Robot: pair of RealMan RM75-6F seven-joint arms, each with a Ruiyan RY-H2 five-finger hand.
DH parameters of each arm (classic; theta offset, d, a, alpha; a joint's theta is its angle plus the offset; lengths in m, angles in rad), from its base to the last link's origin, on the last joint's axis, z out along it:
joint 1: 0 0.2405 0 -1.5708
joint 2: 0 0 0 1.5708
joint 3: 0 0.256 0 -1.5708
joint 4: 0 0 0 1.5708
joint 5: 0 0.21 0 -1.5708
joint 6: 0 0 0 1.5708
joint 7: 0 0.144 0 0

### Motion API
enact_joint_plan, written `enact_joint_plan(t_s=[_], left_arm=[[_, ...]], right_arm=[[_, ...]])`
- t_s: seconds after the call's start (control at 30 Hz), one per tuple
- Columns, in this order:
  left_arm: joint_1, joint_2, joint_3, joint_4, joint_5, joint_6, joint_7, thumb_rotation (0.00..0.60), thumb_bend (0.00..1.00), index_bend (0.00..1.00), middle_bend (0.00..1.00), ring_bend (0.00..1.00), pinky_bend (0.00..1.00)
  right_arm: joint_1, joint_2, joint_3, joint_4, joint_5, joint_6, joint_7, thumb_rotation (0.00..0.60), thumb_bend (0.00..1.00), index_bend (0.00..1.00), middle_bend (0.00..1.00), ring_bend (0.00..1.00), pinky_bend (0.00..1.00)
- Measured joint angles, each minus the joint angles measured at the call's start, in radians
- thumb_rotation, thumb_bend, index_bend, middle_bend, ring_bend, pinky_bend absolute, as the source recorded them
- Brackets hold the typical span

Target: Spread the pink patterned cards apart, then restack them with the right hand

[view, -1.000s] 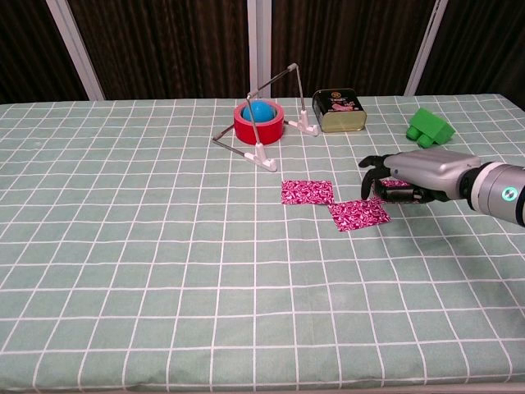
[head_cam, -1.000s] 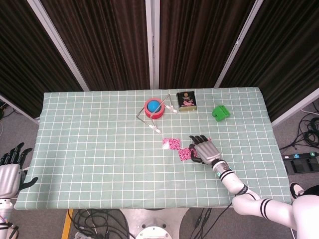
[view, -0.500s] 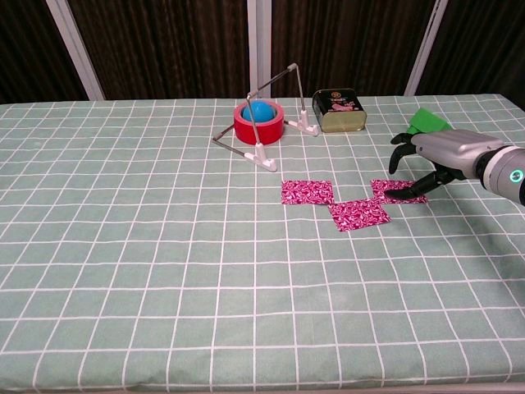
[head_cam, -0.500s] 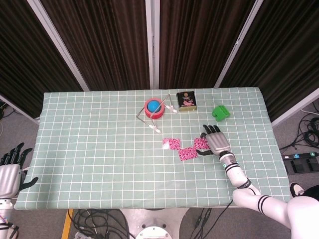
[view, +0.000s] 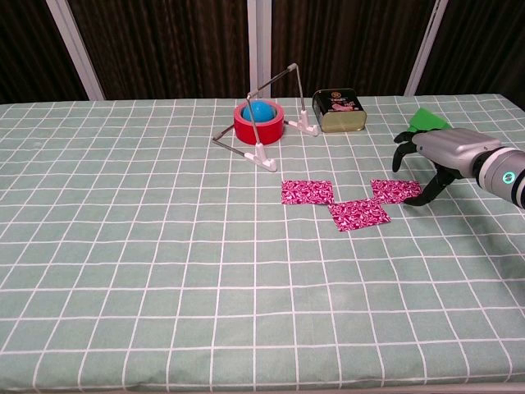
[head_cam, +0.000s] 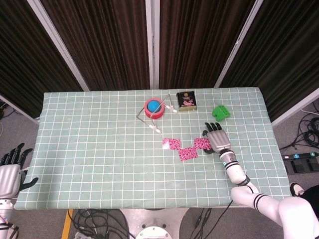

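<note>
Three pink patterned cards are laid in a staggered row on the table (view: 123, 246), which is covered with a green cloth gridded in white. The left card (view: 308, 192) and the right card (view: 396, 190) lie slightly farther back; the middle card (view: 358, 214) lies nearer the front, touching the other two at its corners or nearly so. In the head view the same row is seen right of the table's centre, the middle card at (head_cam: 188, 154).

The right hand (view: 436, 161) is positioned just right of the right card, fingers apart and curved downward, nothing grasped. One dark fingertip (view: 415, 199) is seen at the card's right edge; whether contact is made cannot be told. The left hand (head_cam: 10, 172) is held off the table's left front corner, fingers spread, empty.

Behind the cards, a red tape roll (view: 258, 124) containing a blue ball (view: 261, 110) is placed, with a thin metal-rod frame on white feet (view: 275, 115) straddling it. A dark rectangular tin with a printed lid (view: 339, 111) stands to its right. A green block (view: 427, 119) is partly hidden behind the right hand.

Open cloth is available in front of the cards and across the whole left half of the table. The right edge lies well beyond the right hand.
</note>
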Motion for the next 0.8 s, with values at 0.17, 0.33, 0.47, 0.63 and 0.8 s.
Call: enact_joint_plan(t_s=[0.17, 0.33, 0.47, 0.63, 0.8], left_arm=[[0.000, 0.002, 0.000, -0.003, -0.002, -0.001, 0.004, 0.600, 0.08, 0.22, 0.16, 0.13, 0.19], [0.000, 0.002, 0.000, -0.004, -0.001, 0.001, 0.005, 0.600, 0.08, 0.22, 0.16, 0.13, 0.19], [0.000, 0.003, 0.001, -0.003, 0.000, 0.000, 0.004, 0.600, 0.08, 0.22, 0.16, 0.13, 0.19], [0.001, 0.002, 0.001, -0.002, -0.001, 0.000, 0.003, 0.600, 0.08, 0.22, 0.16, 0.13, 0.19], [0.001, 0.002, 0.001, -0.002, -0.002, 0.000, 0.002, 0.600, 0.08, 0.22, 0.16, 0.13, 0.19]], right_arm=[[0.001, -0.013, -0.006, 0.028, -0.025, -0.012, 0.014, 0.503, 0.12, 0.32, 0.04, 0.00, 0.00], [0.003, -0.021, -0.005, 0.035, -0.039, -0.023, 0.024, 0.509, 0.12, 0.32, 0.04, 0.00, 0.00], [0.003, -0.024, -0.001, 0.042, -0.040, -0.030, 0.027, 0.506, 0.12, 0.32, 0.04, 0.00, 0.00], [0.006, -0.028, 0.005, 0.051, -0.038, -0.046, 0.026, 0.508, 0.12, 0.32, 0.04, 0.00, 0.00], [0.004, -0.031, 0.008, 0.053, -0.040, -0.046, 0.024, 0.509, 0.12, 0.36, 0.04, 0.00, 0.00]])
